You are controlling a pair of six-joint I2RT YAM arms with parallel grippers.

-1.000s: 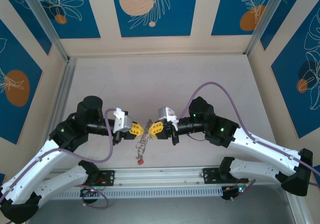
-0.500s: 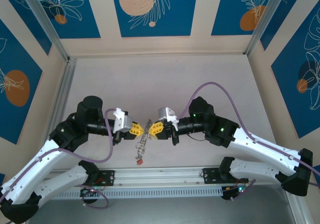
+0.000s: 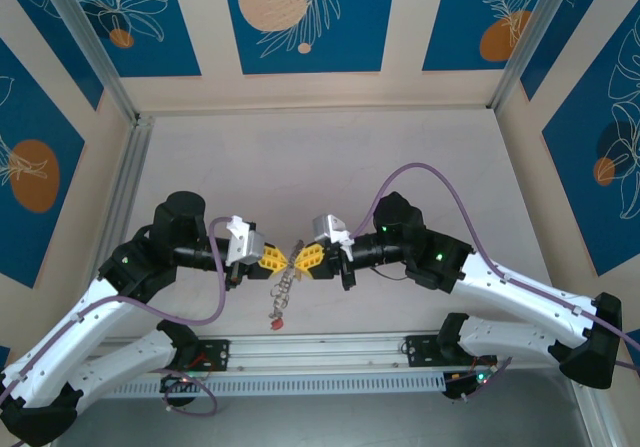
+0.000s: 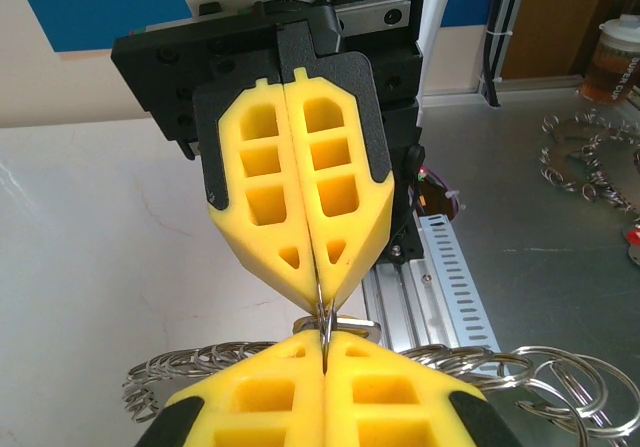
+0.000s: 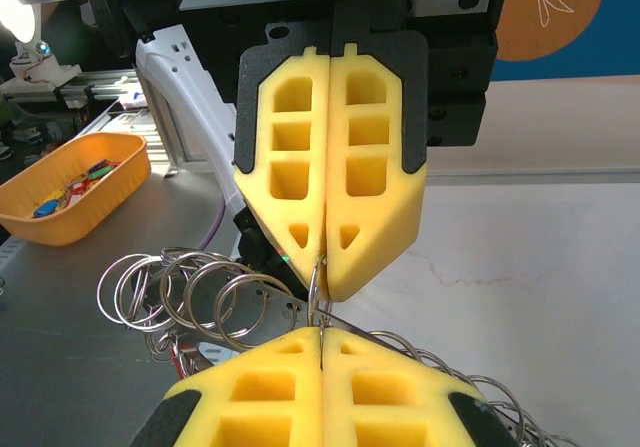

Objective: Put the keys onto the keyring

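My left gripper [image 3: 285, 261] and right gripper [image 3: 302, 258] meet tip to tip above the near middle of the table, both shut. Between the yellow tips runs a thin silver wire loop, the keyring [image 5: 315, 285], pinched by both. In the left wrist view my left gripper [image 4: 323, 342] is at the bottom and the right gripper's fingers [image 4: 300, 217] point down at it. In the right wrist view my right gripper [image 5: 322, 335] is at the bottom. A bunch of silvery rings and keys [image 3: 286, 287] hangs below, ending in a red tag [image 3: 279, 319]. Several of its rings [image 5: 190, 292] fan out beside the tips.
An aluminium rail [image 3: 320, 352] runs along the table's near edge under the hanging bunch. An orange tray [image 5: 70, 182] with small coloured things stands off to the side. More loose metal rings [image 4: 585, 157] lie on a grey surface beyond the rail. Purple cables loop from both arms.
The right arm has edged slightly to the left, toward the left gripper. Both grippers stay shut and the hanging bunch has hardly moved.
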